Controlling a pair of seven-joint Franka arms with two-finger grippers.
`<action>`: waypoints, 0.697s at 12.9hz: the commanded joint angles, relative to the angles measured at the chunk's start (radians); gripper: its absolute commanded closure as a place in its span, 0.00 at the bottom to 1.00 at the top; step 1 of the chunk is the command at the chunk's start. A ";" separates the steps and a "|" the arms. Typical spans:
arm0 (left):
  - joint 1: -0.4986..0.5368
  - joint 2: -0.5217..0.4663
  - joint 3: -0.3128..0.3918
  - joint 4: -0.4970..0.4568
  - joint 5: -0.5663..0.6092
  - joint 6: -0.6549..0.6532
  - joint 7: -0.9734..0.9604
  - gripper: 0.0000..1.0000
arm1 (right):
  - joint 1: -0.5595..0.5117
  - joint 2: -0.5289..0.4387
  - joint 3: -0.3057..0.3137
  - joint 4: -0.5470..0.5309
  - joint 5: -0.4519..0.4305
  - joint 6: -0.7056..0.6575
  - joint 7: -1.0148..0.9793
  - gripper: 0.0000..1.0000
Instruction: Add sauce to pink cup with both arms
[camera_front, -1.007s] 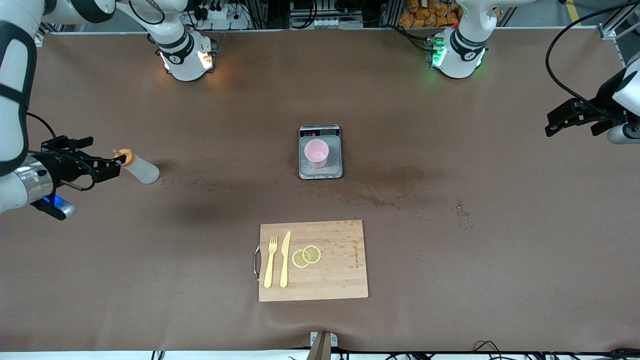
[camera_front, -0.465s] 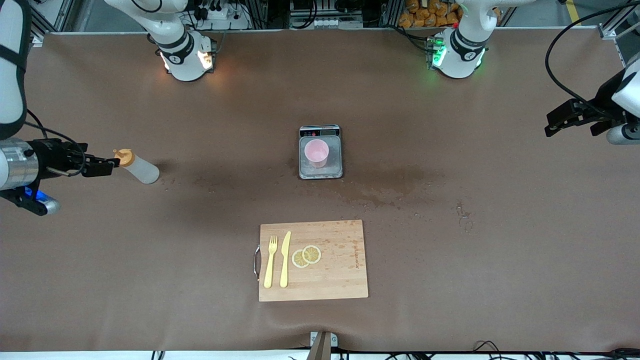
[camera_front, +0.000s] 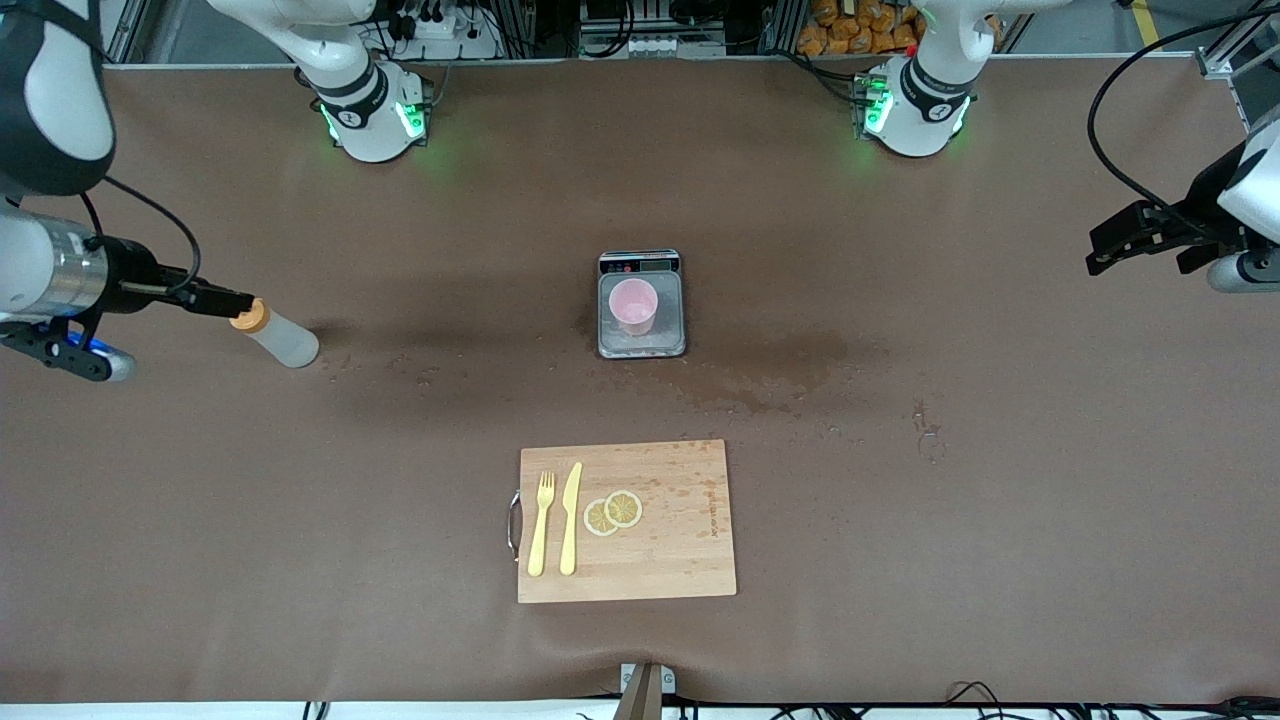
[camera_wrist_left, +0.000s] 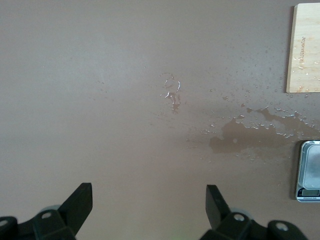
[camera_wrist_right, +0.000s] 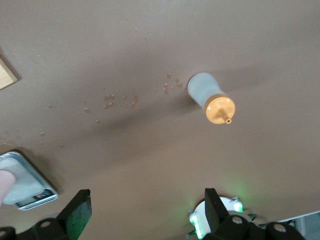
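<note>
The sauce bottle (camera_front: 280, 338), whitish with an orange cap, stands on the brown table toward the right arm's end, and the right wrist view shows the bottle (camera_wrist_right: 209, 96) from above. My right gripper (camera_front: 232, 300) hovers just beside the cap, open, and in its own view the right gripper (camera_wrist_right: 145, 202) has nothing between its fingers. The pink cup (camera_front: 633, 305) stands on a grey scale (camera_front: 668, 342) at the table's middle. My left gripper (camera_front: 1100, 250) waits open over the left arm's end of the table; in its wrist view the left gripper (camera_wrist_left: 149, 197) shows mostly wet-spotted table, with parts of the cutting board and the scale at the edge.
A wooden cutting board (camera_front: 680, 560) with a yellow fork (camera_front: 541, 525), a knife (camera_front: 570, 518) and lemon slices (camera_front: 613, 512) lies nearer the front camera than the scale. Wet patches (camera_front: 790, 370) darken the table beside the scale.
The right arm has swung its wrist round, and its gripper rose from level with the bottle's cap to just above it. The right base's lights went from orange to green. The left arm stayed put.
</note>
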 joint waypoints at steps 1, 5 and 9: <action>0.005 -0.006 -0.001 -0.009 -0.017 0.003 0.014 0.00 | 0.027 -0.057 -0.006 -0.048 -0.043 0.057 -0.122 0.00; 0.001 -0.006 -0.001 -0.009 -0.017 0.003 0.013 0.00 | 0.014 -0.106 -0.010 -0.102 -0.043 0.154 -0.257 0.00; 0.005 -0.018 -0.001 -0.007 -0.017 -0.008 0.011 0.00 | -0.007 -0.167 -0.010 -0.200 -0.040 0.258 -0.308 0.00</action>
